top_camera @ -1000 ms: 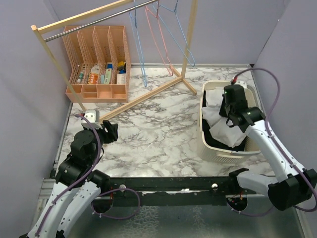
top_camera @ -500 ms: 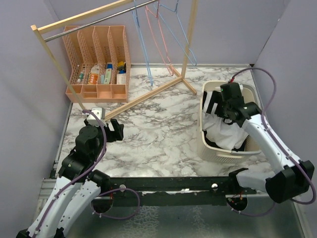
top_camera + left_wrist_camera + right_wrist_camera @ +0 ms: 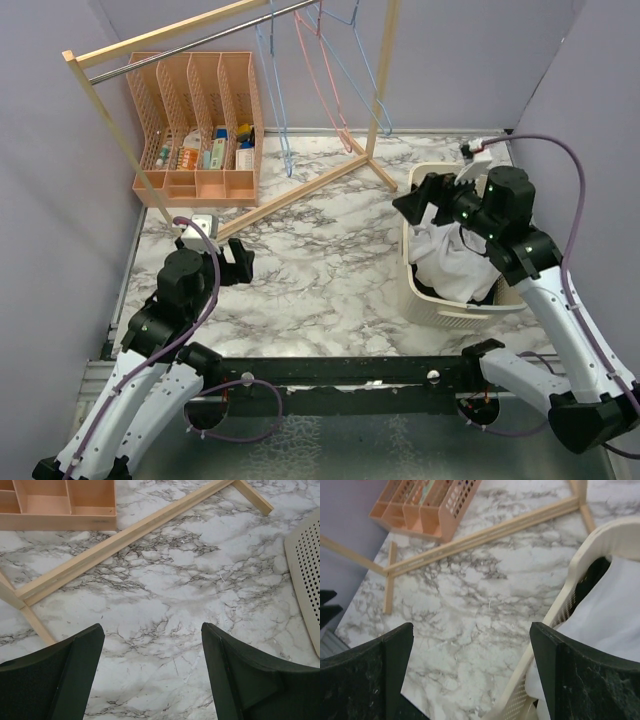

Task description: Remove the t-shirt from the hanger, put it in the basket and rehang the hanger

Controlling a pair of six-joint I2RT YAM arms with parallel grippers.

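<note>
A white t-shirt (image 3: 452, 262) lies crumpled in the cream laundry basket (image 3: 447, 308) on the right; in the right wrist view the t-shirt (image 3: 615, 605) shows inside the basket rim (image 3: 577, 567). Bare wire hangers, blue (image 3: 272, 80) and pink (image 3: 320, 85), hang from the rail at the back. My right gripper (image 3: 412, 204) hovers over the basket's left rim, open and empty (image 3: 470, 650). My left gripper (image 3: 243, 262) stands open above the marble at the left, with nothing between its fingers (image 3: 152, 655).
A wooden clothes rack stands at the back, its base beam (image 3: 125, 535) crossing the marble table. An orange desk organizer (image 3: 197, 130) with small items sits at the back left. Purple walls close in both sides.
My right gripper opened, rose out of the basket and swung left over its rim, leaving the t-shirt inside. My left gripper opened wider and shifted slightly right.
</note>
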